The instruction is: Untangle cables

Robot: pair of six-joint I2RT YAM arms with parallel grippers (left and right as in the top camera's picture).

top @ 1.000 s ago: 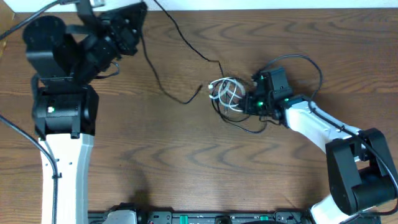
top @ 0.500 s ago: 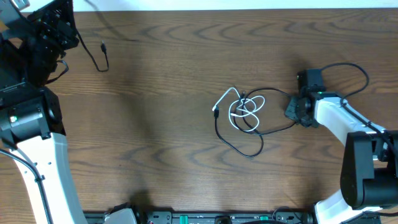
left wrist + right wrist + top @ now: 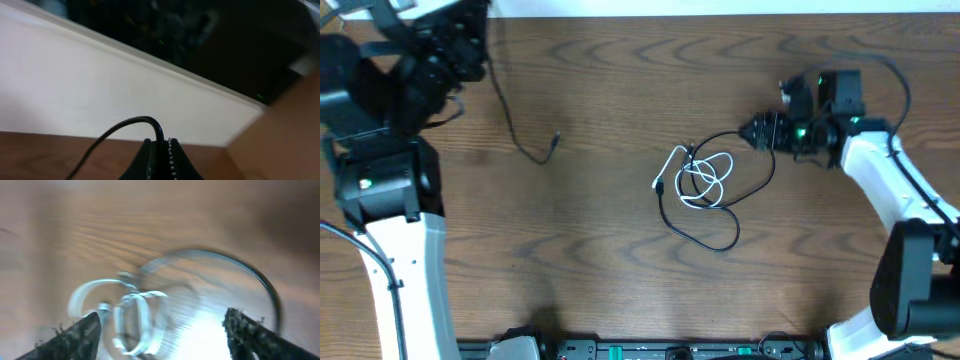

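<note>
The left gripper [image 3: 160,143] is sitting in the upper left of the overhead view. Its fingers are pressed together and are pinching a loose black cable [image 3: 510,118]. That cable is hanging down from it, and its little plug [image 3: 554,140] is dangling in the air, well apart from the pile.

The pile is lying in the middle of the overhead view. There the white cable [image 3: 706,176] is curling in small loops, and a looped black cable [image 3: 720,243] is running around and through it. They are touching and crossing each other.

The right gripper [image 3: 752,131] is sitting just to the right of the pile. Its fingers are spread wide and, as far as I can tell, are holding nothing. Its own camera view is very blurry.

Here is what I think could go wrong:

- **Grabbing both:** The spread fingers could close on the white and black cables together, because they are lying so close. Then pulling would drag the whole pile or make the knot tighter.
- **Missing:** The cables are thin and flat on the wood, so the fingers could miss them and scrape the table.
- **Slipping:** The loose black cable is being pinched right at the fingertips, so a hard tug could make it slip out.
</note>
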